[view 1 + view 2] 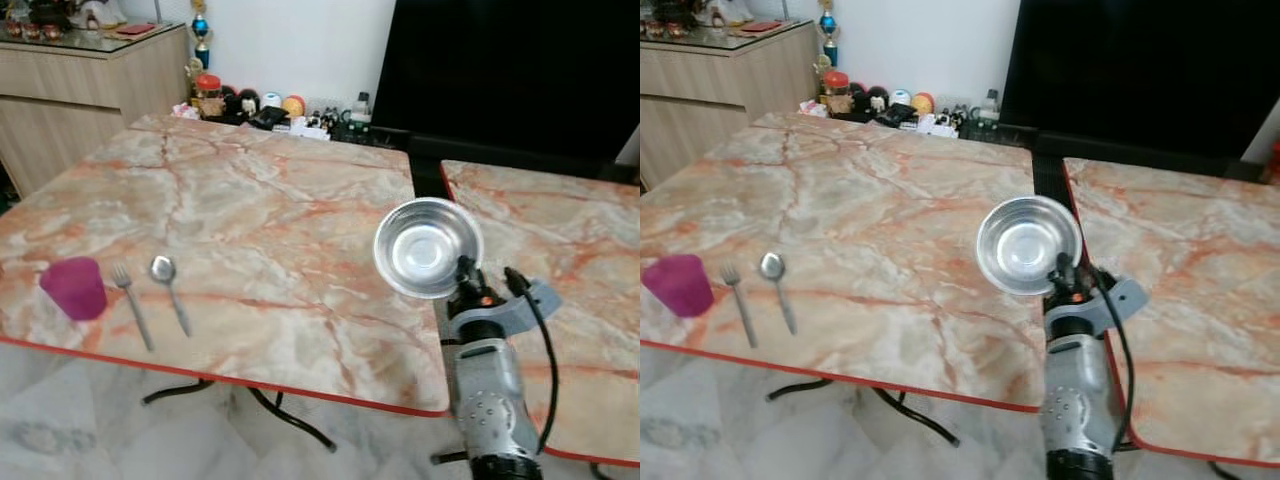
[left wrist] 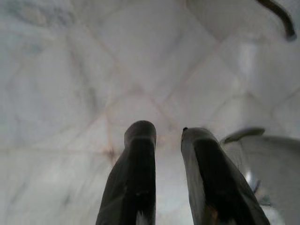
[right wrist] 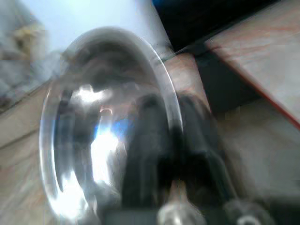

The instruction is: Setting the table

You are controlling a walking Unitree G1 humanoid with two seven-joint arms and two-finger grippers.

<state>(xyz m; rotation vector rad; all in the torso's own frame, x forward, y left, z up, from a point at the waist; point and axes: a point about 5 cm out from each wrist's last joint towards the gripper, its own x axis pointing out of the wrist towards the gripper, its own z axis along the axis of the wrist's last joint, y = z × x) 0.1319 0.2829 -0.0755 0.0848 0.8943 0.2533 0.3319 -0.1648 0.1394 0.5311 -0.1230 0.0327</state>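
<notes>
Left eye view puts our right end effector (image 1: 462, 268) nearest, raised at the gap between the two desks, its two black fingers clamped on the near rim of a steel bowl (image 1: 428, 247). The bowl is tilted up on edge, its hollow facing us, held in the air over the right edge of the left desk (image 1: 260, 220). In the right wrist view the bowl's rim (image 3: 166, 101) runs between the fingers (image 3: 145, 140), blurred. Our left end effector (image 2: 168, 136) hangs over the pale tiled floor (image 2: 70, 79), its fingers a little apart and holding nothing. Along the left desk's near edge, well apart from the bowl, lie a spoon (image 1: 169, 287), a fork (image 1: 130, 303) and a pink cup (image 1: 75, 288). Farther off, a wooden sideboard (image 1: 90, 90) stands at the back left.
</notes>
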